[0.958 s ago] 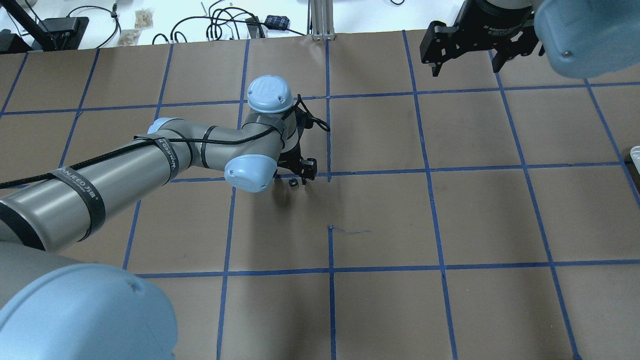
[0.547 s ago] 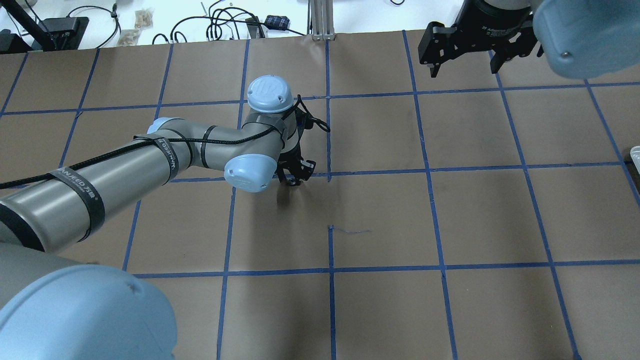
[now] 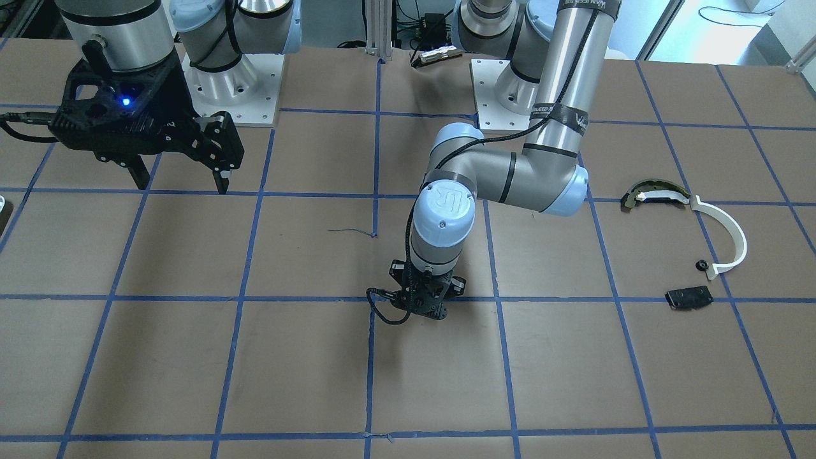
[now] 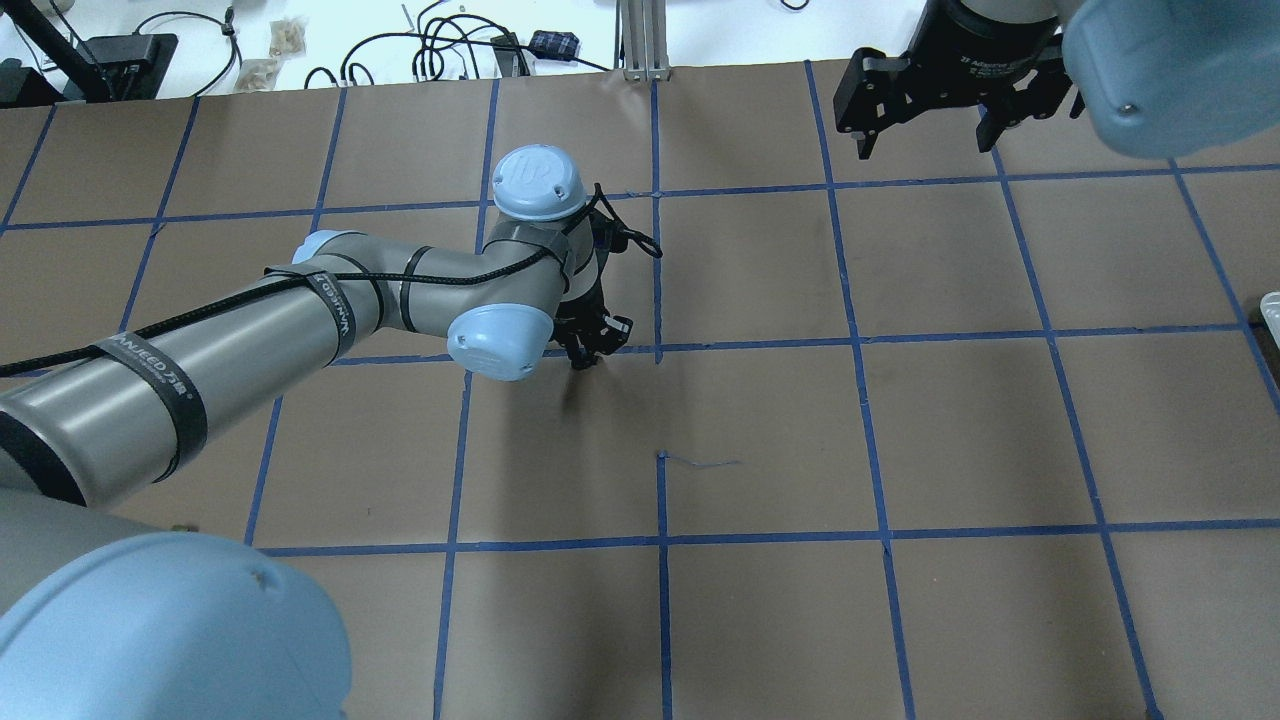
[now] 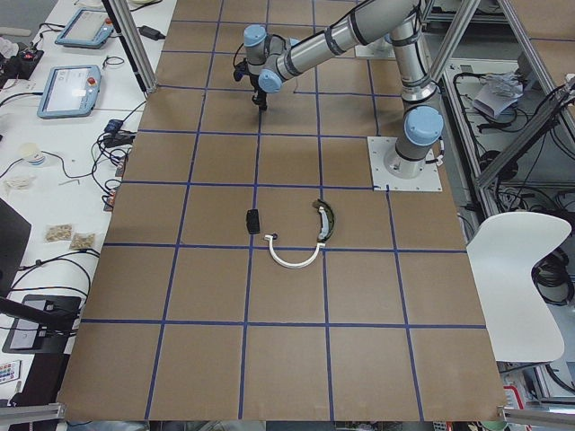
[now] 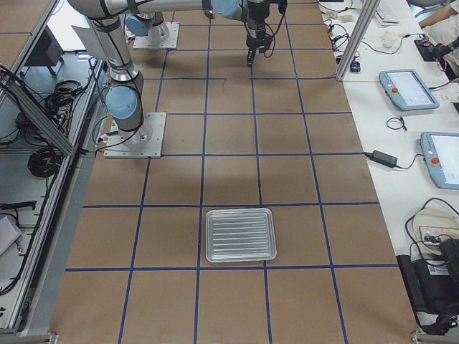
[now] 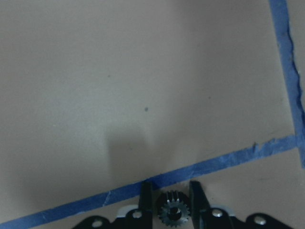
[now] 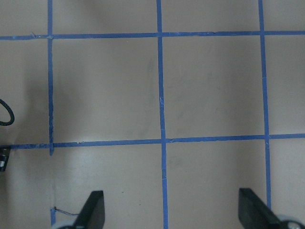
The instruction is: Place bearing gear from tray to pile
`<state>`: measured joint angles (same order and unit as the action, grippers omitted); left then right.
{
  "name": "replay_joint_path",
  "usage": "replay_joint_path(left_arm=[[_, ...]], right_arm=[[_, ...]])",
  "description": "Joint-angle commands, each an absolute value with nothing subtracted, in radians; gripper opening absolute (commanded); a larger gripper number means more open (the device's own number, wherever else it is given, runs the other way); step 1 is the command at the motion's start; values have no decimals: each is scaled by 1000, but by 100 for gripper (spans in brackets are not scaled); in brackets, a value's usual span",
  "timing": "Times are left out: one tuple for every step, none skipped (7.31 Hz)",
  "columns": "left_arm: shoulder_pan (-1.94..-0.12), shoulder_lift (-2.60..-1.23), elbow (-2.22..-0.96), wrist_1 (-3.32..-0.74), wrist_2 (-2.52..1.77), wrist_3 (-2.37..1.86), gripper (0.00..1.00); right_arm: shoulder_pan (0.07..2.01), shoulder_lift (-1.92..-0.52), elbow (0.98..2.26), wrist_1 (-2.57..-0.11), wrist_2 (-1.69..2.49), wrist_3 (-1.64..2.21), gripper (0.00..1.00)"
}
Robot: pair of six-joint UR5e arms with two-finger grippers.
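Note:
My left gripper [image 7: 170,190] is shut on a small grey toothed bearing gear [image 7: 173,213], held between its fingers just above a blue tape line. In the overhead view the left gripper [image 4: 590,352] points down near the table's middle; it also shows in the front view [image 3: 423,307]. My right gripper [image 4: 925,140] is open and empty, raised at the far right [image 3: 178,182]. The tray [image 6: 240,211] lies at the table's right end. The pile is at the left end: a white half-ring arc [image 3: 727,236], an olive-black curved piece [image 3: 653,193] and a small black plate [image 3: 688,298].
Brown paper with a blue tape grid covers the table. A tiny black part [image 3: 701,264] lies by the white arc. Only a sliver of the tray's white rim [image 4: 1272,305] shows in the overhead view. Cables and tablets lie beyond the far edge.
A second ago the gear lay on the paper beside my left gripper's open fingers. The fingers have since shut on it. The right gripper drifted slightly.

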<state>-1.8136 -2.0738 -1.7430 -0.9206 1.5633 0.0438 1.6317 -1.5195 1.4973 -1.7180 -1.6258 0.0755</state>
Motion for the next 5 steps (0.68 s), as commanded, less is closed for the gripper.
replay_joint_path(left_arm=[[-1714, -2042, -1685, -1035, 1563, 58, 0], [-1631, -2016, -1634, -1148, 1562, 63, 0], [-1508, -1993, -1622, -1170, 1572, 99, 0], [-1394, -1974, -1629, -1175, 1589, 250, 0], [-1302, -1961, -1644, -1196, 1656, 349, 0]], right_arm=[[1631, -1519, 1499, -1717, -1628, 77, 100], [1632, -1519, 1499, -1713, -1628, 75, 100], [1632, -1522, 1499, -1710, -1628, 77, 100], [1632, -1522, 1500, -1712, -1626, 75, 100], [1632, -1523, 1500, -1710, -1626, 77, 100]])
